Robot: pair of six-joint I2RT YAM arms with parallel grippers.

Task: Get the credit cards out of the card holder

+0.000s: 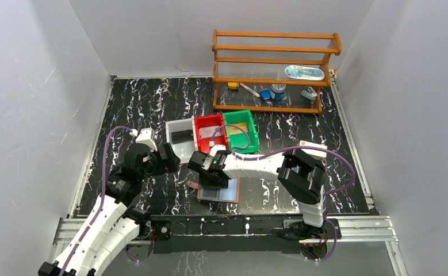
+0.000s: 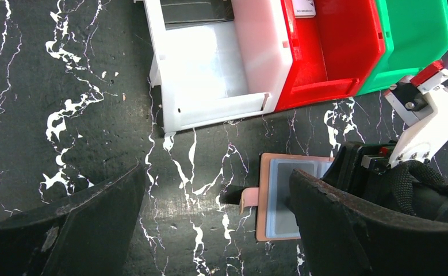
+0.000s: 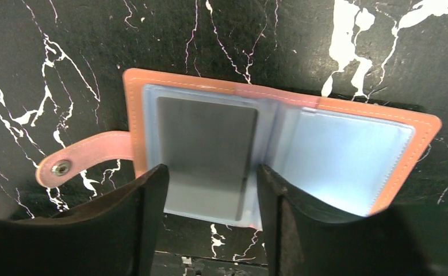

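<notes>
card holder lies open flat on the table, near edge, about centre, just near of the white bin and red bin. Strap tab sticks out left. One dark grey card sits in the left pocket; the right pocket looks pale, can't tell what's in it. right gripper is down over the holder, jaws partway apart, one finger along each side of that card; can't tell if they're actually pinching it. left gripper is to the left of the holder, jaws spread wide, holding nothing.
</notes>
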